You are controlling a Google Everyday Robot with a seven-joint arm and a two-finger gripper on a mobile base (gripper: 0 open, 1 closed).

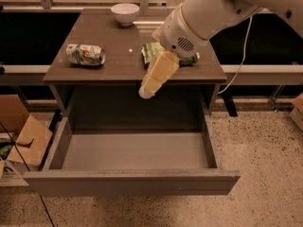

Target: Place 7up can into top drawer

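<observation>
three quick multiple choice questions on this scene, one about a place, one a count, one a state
1. Where is the 7up can?
A) in the top drawer
B) on the table, at the view's left
C) in the gripper

2. How many things lie on the table?
A) one
B) three
C) five

3. How is the top drawer?
A) shut
B) open, with the can inside
C) open, with nothing inside

Answers:
1 B: the can lies on its side on the table top, apart from the gripper, which hangs at the table's front edge above the back of the drawer.
2 B: the can, the white bowl and the green snack bag.
3 C: it is pulled out and its grey inside is bare.
</observation>
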